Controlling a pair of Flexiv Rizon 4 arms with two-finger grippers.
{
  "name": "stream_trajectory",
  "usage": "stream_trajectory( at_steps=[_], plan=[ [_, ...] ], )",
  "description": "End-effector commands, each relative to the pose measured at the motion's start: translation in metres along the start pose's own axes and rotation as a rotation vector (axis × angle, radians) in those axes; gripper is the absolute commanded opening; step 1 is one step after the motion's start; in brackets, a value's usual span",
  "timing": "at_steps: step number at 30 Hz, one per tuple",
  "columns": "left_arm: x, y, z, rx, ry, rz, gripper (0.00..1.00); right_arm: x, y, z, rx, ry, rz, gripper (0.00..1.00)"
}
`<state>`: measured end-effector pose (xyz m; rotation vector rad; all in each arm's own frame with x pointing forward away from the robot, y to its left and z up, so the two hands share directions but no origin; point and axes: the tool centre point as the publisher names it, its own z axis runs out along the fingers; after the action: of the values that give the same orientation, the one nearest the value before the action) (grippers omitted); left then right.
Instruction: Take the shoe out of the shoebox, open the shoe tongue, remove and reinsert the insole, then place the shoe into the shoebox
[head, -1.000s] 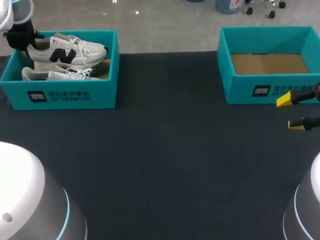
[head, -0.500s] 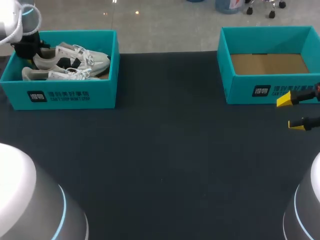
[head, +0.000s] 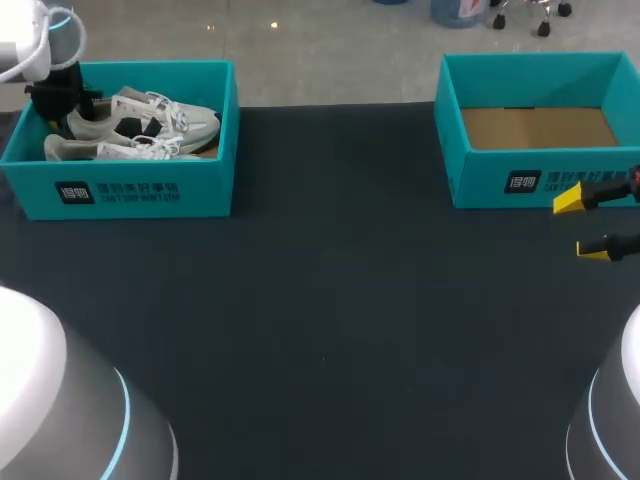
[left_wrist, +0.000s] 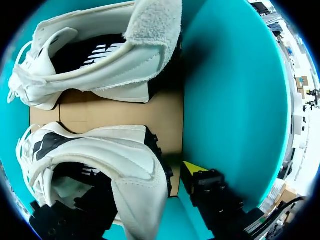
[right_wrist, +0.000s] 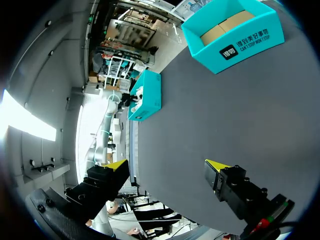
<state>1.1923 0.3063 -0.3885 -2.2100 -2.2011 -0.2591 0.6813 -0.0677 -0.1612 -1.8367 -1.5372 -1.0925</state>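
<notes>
Two white shoes with black side marks lie in the left teal shoebox (head: 130, 192). The rear shoe (head: 150, 112) lies beside the front shoe (head: 110, 150). My left gripper (head: 62, 105) is at the box's left end, by the rear shoe's heel. In the left wrist view that shoe (left_wrist: 100, 150) has its heel between the fingers of my open left gripper (left_wrist: 137, 182). One yellow fingertip (left_wrist: 192, 167) stands just clear of the sole; the other is hidden by the shoe. The second shoe (left_wrist: 100, 65) lies ahead. My right gripper (head: 580, 225) hovers open and empty at the right edge.
A second teal shoebox (head: 520, 180) with a bare cardboard floor stands at the back right, just behind my right gripper (right_wrist: 167, 167). The dark table top (head: 330, 320) stretches between the two boxes. The left box wall (left_wrist: 230, 100) is close beside my left gripper.
The rear shoe, held raised above the left box a second ago, has come down into it with my left gripper, whose fingers have since spread. The right arm has not moved.
</notes>
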Motion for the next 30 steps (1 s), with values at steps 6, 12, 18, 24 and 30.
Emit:
stream_trajectory(
  at_steps=[6, 12, 18, 24, 30],
  plan=[
    [-0.004, 0.002, -0.032, 0.019, -0.048, 0.013, 1.0, 0.0, -0.001, 0.0, -0.002, -0.003, 0.001, 1.0],
    [-0.006, 0.002, -0.061, 0.001, -0.086, -0.013, 1.0, 0.0, -0.001, 0.0, -0.002, -0.003, 0.001, 1.0],
    [-0.007, 0.002, -0.095, -0.014, -0.114, -0.025, 0.97, 0.0, -0.001, 0.0, -0.002, -0.003, 0.001, 1.0],
    [-0.004, -0.002, -0.129, -0.007, -0.145, -0.034, 1.0, 0.0, -0.001, 0.0, -0.002, -0.003, 0.001, 1.0],
    [0.001, -0.009, -0.157, -0.005, -0.155, -0.045, 1.0, 0.0, -0.001, 0.0, -0.002, -0.003, 0.001, 1.0]
  ],
)
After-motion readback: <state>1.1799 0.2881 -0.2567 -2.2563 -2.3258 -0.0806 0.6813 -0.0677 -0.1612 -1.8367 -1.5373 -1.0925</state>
